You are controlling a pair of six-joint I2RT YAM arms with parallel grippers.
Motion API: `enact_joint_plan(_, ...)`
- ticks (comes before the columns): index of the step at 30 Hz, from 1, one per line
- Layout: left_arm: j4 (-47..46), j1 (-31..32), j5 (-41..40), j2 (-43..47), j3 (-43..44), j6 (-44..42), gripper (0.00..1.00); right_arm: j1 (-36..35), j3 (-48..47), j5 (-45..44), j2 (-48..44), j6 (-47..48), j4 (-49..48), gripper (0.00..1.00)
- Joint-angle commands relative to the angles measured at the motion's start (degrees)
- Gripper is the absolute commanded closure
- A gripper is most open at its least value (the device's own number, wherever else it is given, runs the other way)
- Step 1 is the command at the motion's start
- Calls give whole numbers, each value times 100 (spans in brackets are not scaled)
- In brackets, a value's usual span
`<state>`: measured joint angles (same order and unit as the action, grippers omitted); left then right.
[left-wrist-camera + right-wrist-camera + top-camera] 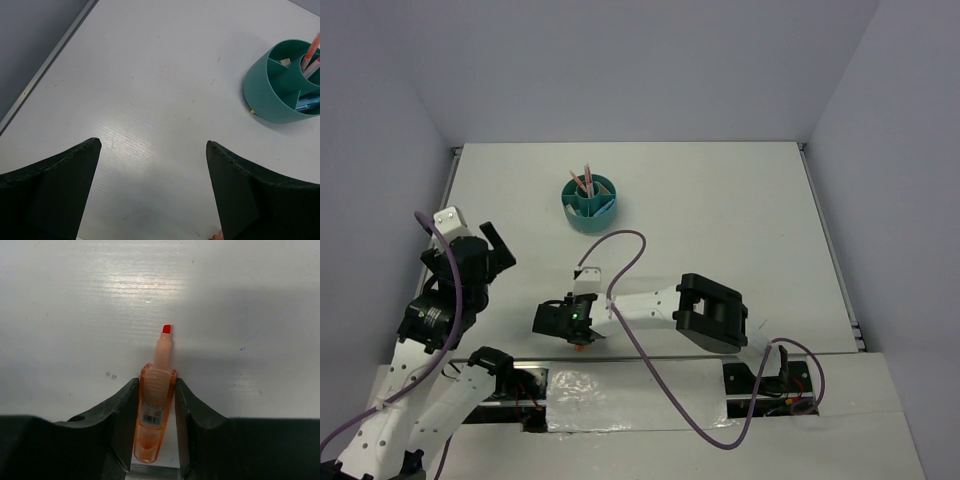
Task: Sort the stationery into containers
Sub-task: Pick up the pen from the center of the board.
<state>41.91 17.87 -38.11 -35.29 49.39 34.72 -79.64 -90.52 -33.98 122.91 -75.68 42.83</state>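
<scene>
Near the front edge of the desk (pixel 75 300), right gripper (pixel 156 385) pinches an orange highlighter (pixel 154 402), likely bound for the teal organiser (pixel 582 222); left gripper (pixel 152 142) gapes wide.

Bright, even light from above washes the white bench (pixel 720 200); pale glare streaks show in both wrist views. A broad soft grey shadow lies ahead of the right tool (pixel 156 384), whose dark fingers (pixel 117 415) look slightly blurred, perhaps out of focus.
</scene>
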Motion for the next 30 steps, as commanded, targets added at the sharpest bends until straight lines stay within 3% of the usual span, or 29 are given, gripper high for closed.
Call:
enact_joint_plan(1,-201,-3,14,75,45,-88,1,-43,254,58,118,307,111,64)
enact_joint_plan(4,-201,-3,31,40,54,-79,1,-43,526,180,110,910,-238,63)
enact_joint_plan(5,-201,-3,49,40,45,-88,1,-8,840,233,49,1167,-814,66)
enact_joint_plan(11,-349,-3,268,48,1,-193,1,27,2114,794,-732,3522,-3081,98)
enact_joint_plan(14,-796,-3,1145,31,-148,-456,1,36,3064,1050,-1531,4551,-4201,100)
enact_joint_plan(15,-903,-11,1800,-30,-209,-562,1,36,3310,1068,-2047,5006,-4404,100)
enact_joint_plan(18,-1211,-3,2744,-188,-385,-440,1,45,4119,955,-2875,5667,-5037,100)
enact_joint_plan(19,-1333,-3,3452,-198,-473,-388,1,71,4443,902,-3383,5783,-5221,100)
enact_joint_plan(22,-2342,-3,5168,-32,-1270,77,1,150,4859,919,-4212,6309,-5355,100)
enact_joint_plan(25,-4422,23,7164,196,-2139,1005,1,159,5026,639,-4872,6591,-5232,100)
enact_joint_plan(26,-5673,41,7481,285,-2352,1280,1,159,5122,490,-5047,6645,-5223,100)
enact_joint_plan(27,-5981,67,7598,355,-2502,1500,1,159,5158,384,-5223,6689,-5206,100)
enact_joint_plan(30,-5660,199,7196,593,-2557,1389,1,159,5168,-20,-5891,6768,-5014,100)
